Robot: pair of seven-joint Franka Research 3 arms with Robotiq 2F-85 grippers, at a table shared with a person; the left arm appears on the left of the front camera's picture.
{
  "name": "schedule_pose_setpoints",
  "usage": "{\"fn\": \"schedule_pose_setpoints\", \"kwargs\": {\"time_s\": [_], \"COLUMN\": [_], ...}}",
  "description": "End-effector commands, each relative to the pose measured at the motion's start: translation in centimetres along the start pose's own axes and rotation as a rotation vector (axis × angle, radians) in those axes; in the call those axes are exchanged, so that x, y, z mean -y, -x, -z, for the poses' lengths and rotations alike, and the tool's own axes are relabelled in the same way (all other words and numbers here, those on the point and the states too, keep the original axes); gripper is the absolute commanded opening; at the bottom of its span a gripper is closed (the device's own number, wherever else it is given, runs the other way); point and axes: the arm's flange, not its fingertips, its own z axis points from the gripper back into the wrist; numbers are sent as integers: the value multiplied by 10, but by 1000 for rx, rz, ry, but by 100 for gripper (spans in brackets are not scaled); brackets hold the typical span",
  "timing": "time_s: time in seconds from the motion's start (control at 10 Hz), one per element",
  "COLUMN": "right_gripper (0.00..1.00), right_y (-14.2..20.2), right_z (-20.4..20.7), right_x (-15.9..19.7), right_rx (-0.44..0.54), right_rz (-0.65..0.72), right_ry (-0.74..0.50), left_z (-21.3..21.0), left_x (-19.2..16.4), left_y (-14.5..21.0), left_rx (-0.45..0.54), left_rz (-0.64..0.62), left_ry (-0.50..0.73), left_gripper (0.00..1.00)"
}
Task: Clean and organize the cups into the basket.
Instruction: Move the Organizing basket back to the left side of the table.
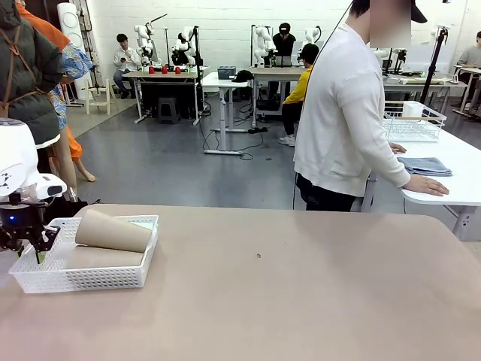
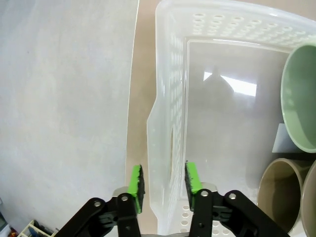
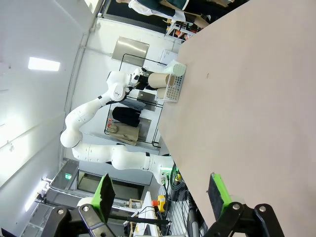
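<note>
Straddling the basket (image 2: 170, 123) wall with spread pads, the left tool (image 2: 163, 185) should be lifted straight clear so the cups (image 1: 113, 230) inside stay undisturbed.

Translucent, glossy perforated plastic basket (image 2: 168, 98) holds matte tan cups (image 1: 113, 231) and a matte mint-green cup (image 2: 298, 98), all on a smooth, matte beige counter (image 1: 301, 293).

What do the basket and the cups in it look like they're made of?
The basket looks like thin translucent white plastic: light passes through its perforated walls and the floor is glossy. The tan cups look matte, possibly plastic or a fibre composite; no shine shows. The mint green cup has the same dull finish. The exact material is unclear.
</note>
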Motion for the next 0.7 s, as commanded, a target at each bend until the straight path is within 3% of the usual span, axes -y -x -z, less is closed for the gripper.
{"fn": "schedule_pose_setpoints", "kwargs": {"time_s": [0.0, 0.2, 0.6], "right_gripper": [100, 100, 100], "right_y": [1, 1, 1], "right_z": [0, 0, 0], "right_x": [-1, -1, -1], "right_rx": [-8, -8, -8], "right_rz": [-6, -6, -6], "right_ry": [3, 3, 3], "left_z": [-4, -6, -6], "left_x": [-4, -4, -7], "left_y": [1, 2, 4], "left_rx": [26, 28, 22], "left_rz": [27, 27, 25], "left_ry": [-20, -23, -44], "left_gripper": [87, 100, 100]}}
